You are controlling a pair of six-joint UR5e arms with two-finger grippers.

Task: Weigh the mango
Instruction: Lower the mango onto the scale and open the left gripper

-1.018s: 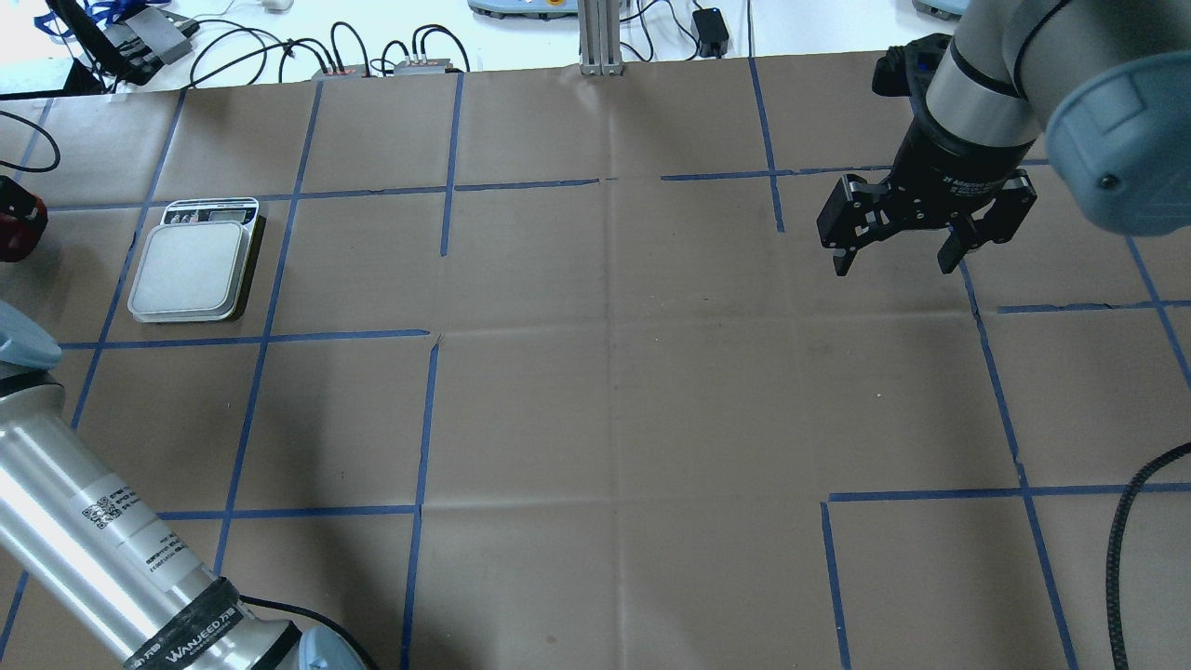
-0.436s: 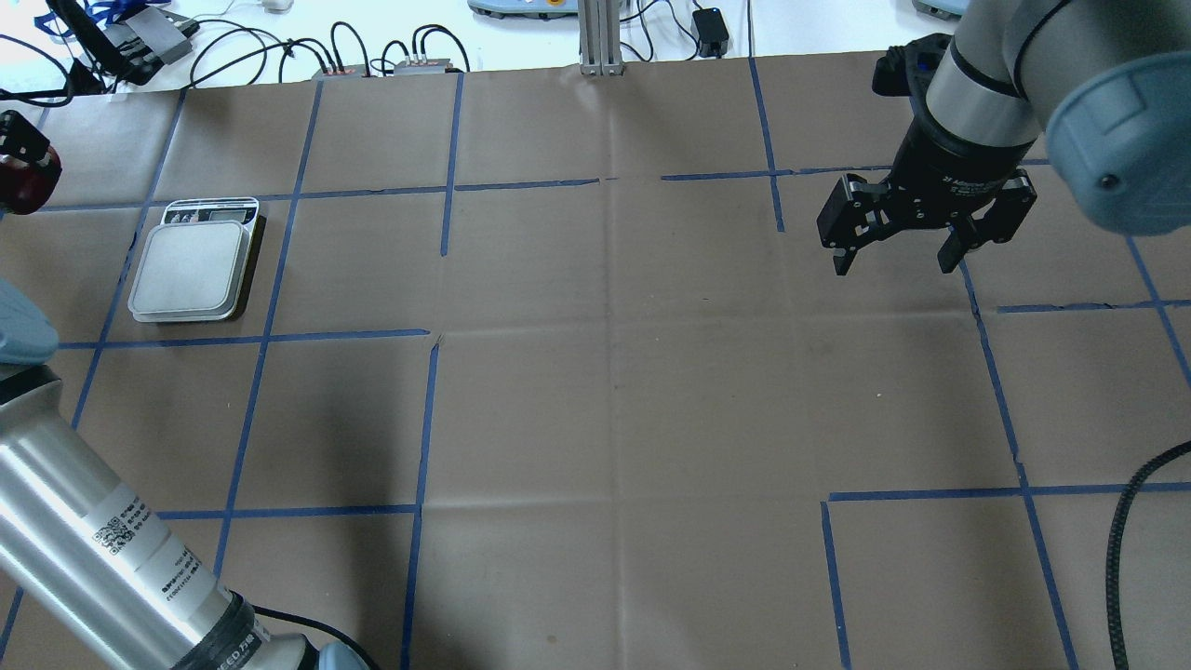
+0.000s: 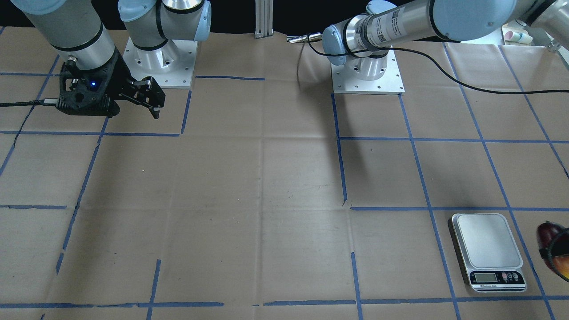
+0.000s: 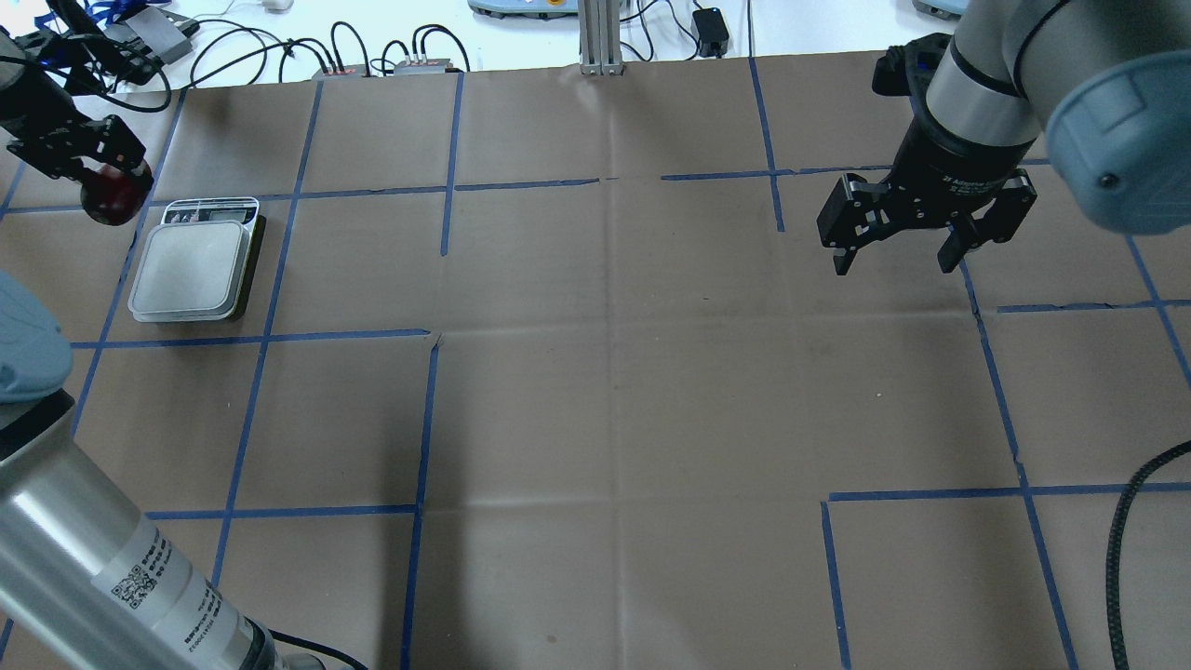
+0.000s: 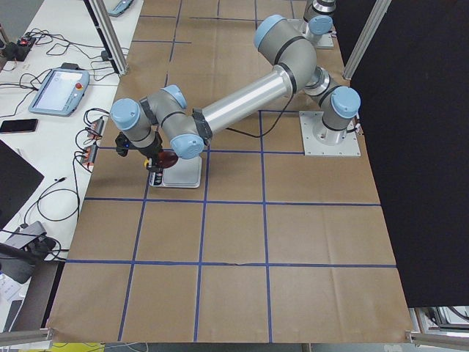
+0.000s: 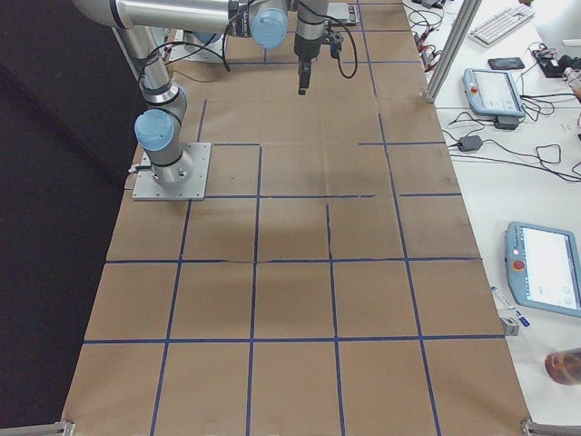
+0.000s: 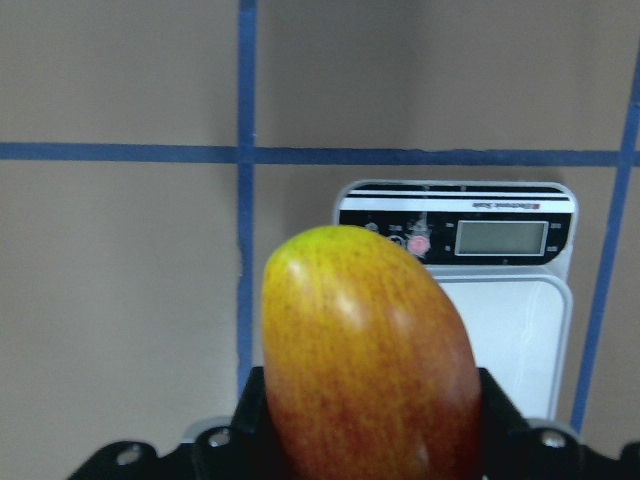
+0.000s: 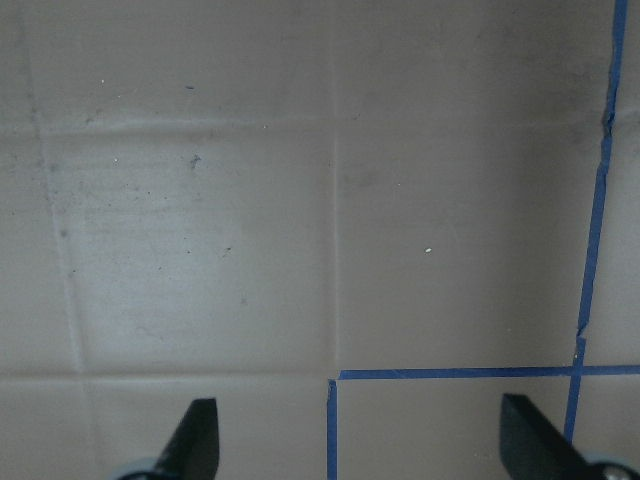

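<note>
The mango (image 4: 112, 197) is dark red, shading to orange-yellow in the left wrist view (image 7: 365, 360). My left gripper (image 4: 104, 184) is shut on it and holds it above the table, just left of the display end of the scale (image 4: 186, 270). The scale is white with a bare plate, and shows below and beyond the mango in the left wrist view (image 7: 520, 310). In the front-facing view the mango (image 3: 546, 235) is at the right edge, beside the scale (image 3: 486, 242). My right gripper (image 4: 893, 256) is open and empty, far off at the right, above bare paper (image 8: 360, 440).
Brown paper with blue tape lines covers the table (image 4: 605, 372). Cables and small boxes (image 4: 372, 56) lie past the far edge. A black cable (image 4: 1130, 521) hangs at the near right. The left arm's tube (image 4: 84, 558) fills the near left corner.
My left gripper with the mango has come in from the left edge, moving away from me and rightward to beside the scale's display end. The right arm has not moved.
</note>
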